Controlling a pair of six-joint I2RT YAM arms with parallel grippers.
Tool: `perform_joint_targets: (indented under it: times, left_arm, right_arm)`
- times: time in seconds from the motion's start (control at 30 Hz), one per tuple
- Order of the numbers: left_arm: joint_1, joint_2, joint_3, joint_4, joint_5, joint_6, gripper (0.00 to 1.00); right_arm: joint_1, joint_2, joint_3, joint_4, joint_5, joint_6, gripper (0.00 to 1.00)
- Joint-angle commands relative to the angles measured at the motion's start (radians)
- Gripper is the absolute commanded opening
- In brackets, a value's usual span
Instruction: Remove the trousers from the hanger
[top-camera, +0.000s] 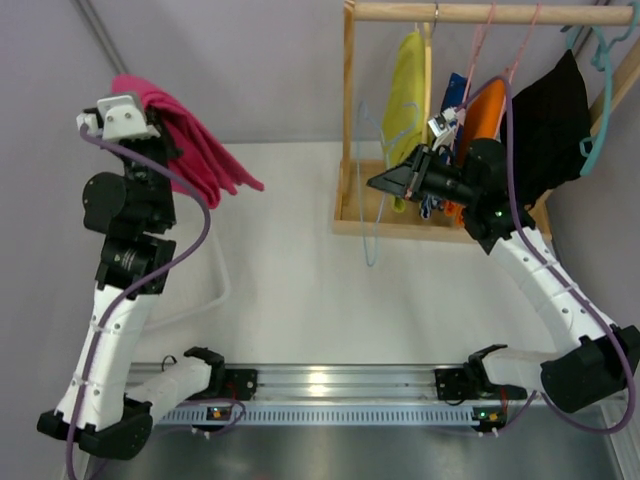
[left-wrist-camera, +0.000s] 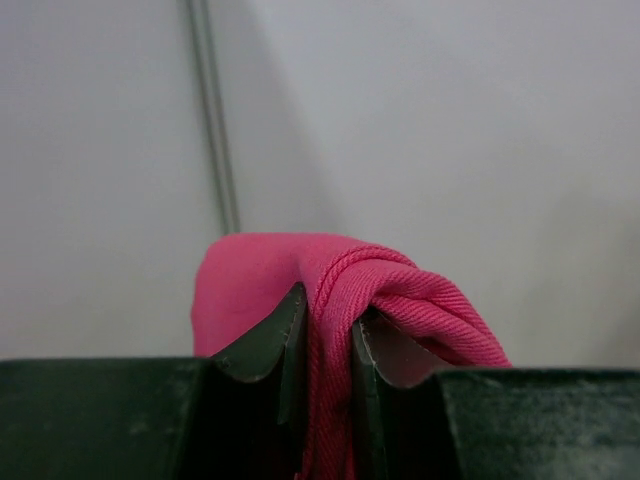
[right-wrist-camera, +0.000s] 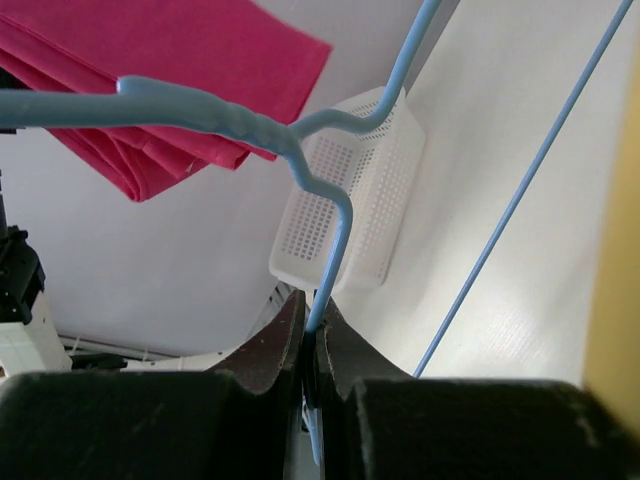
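Observation:
My left gripper (top-camera: 140, 105) is raised at the far left and shut on the magenta-pink trousers (top-camera: 205, 150), which drape down to the right of it. In the left wrist view the cloth (left-wrist-camera: 340, 280) is pinched between the fingers of that gripper (left-wrist-camera: 330, 312). My right gripper (top-camera: 375, 184) is shut on a thin light-blue hanger (top-camera: 371, 240) in front of the rack. In the right wrist view that gripper (right-wrist-camera: 313, 305) clamps the bare hanger wire (right-wrist-camera: 230, 120), and the pink trousers (right-wrist-camera: 170, 60) hang apart from it. Lime yellow-green trousers (top-camera: 405, 85) hang on the rack.
A wooden rack (top-camera: 480, 12) stands at the back right with orange (top-camera: 487, 105) and black (top-camera: 550, 120) garments and a teal hanger (top-camera: 603, 55). A white perforated basket (right-wrist-camera: 350, 190) sits on the table near the left arm.

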Motion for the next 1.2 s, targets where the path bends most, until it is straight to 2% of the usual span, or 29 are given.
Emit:
perform_joint_targets:
  times: [0.0,0.2,0.37,0.5,0.7,0.93,1.17]
  left_arm:
    - [0.065,-0.138,0.003,0.182,-0.050,0.088,0.00]
    - [0.275,-0.321,-0.209,0.143,-0.156,0.157,0.00]
    - [0.377,-0.485,-0.348,0.101,-0.210,0.216,0.00]
    - [0.472,-0.574,-0.425,-0.001,-0.193,0.152,0.00]
    - [0.520,-0.660,-0.530,-0.127,-0.158,0.106,0.00]
    - [0.518,-0.607,-0.636,-0.139,-0.041,0.126,0.00]
    - [0.518,-0.342,-0.704,0.028,0.056,0.092,0.00]
  right_arm:
    - [-0.011,-0.038,0.026,0.020,0.002,-0.027,0.00]
    - [-0.011,-0.062,0.048,-0.014,0.008,-0.064,0.00]
    - [-0.011,-0.085,0.079,-0.069,-0.004,-0.118,0.00]
    - [-0.010,-0.110,0.089,-0.117,-0.016,-0.151,0.00]
    - [-0.010,-0.148,0.112,-0.167,-0.013,-0.204,0.00]
    - [-0.011,-0.173,0.111,-0.206,-0.010,-0.225,0.00]
    - [-0.010,-0.174,0.125,-0.241,0.001,-0.247,0.00]
